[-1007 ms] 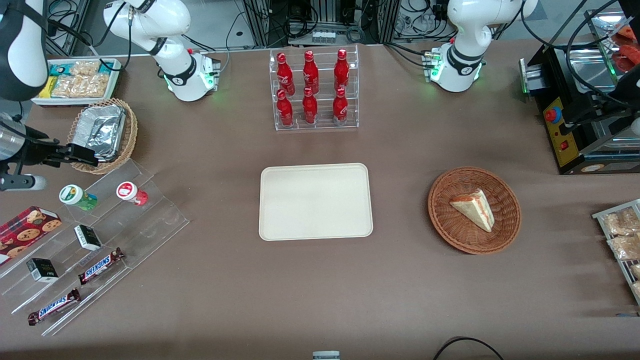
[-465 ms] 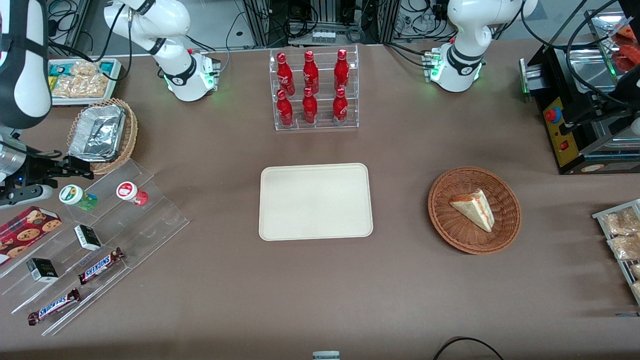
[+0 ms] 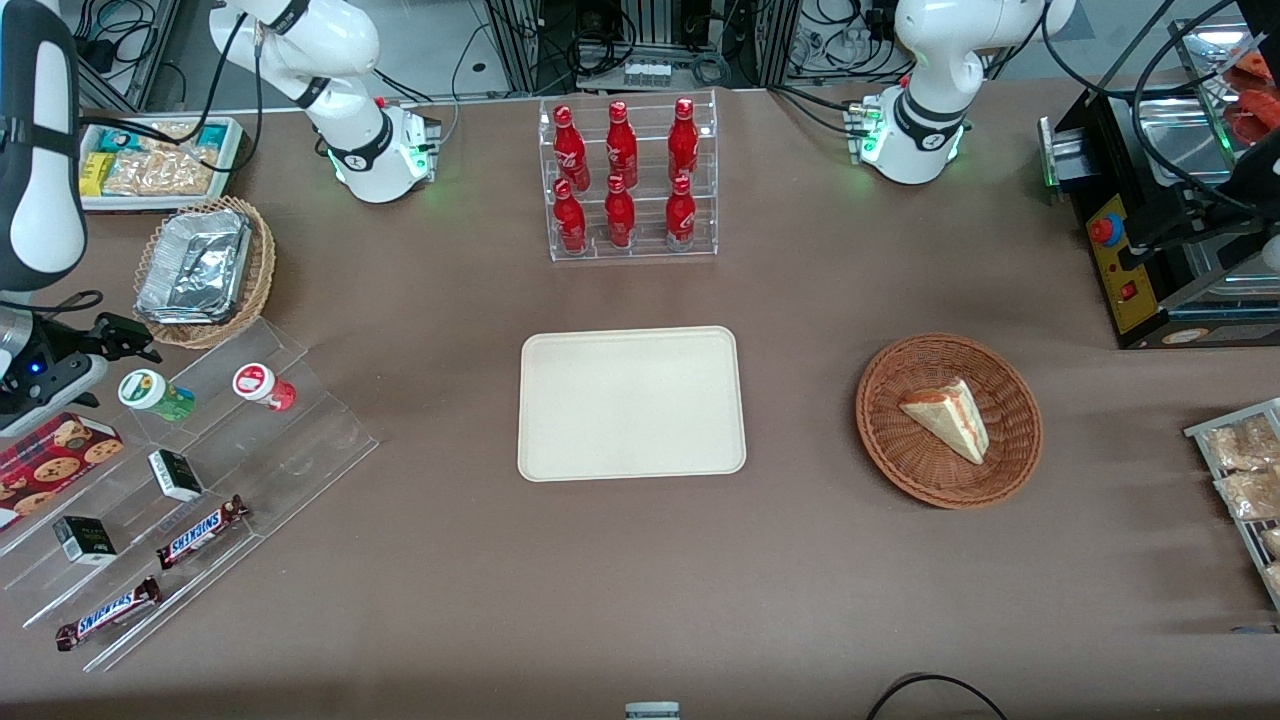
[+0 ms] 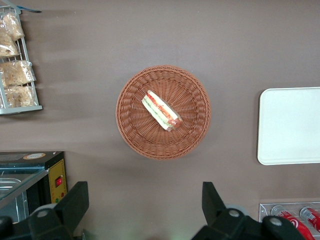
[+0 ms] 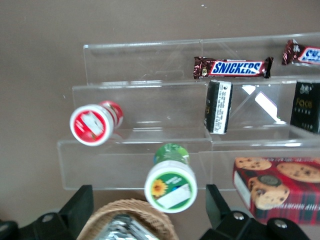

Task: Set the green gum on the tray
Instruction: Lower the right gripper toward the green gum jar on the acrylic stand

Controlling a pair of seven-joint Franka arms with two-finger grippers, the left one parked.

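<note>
Tray [image 3: 631, 402] sits mid-frame in front view, bare. Stepped acrylic rack [image 3: 200, 470] at lower left holds the green gum [image 3: 155, 391] on its top step, beside red gum [image 3: 263, 386]. Gripper [image 3: 125, 338] hangs just above the gum, fingers spread wide, holding nothing. Gum [image 5: 170, 181] prob light, rigid plastic w/ slick sides; best pinched across body below the lid.
</note>
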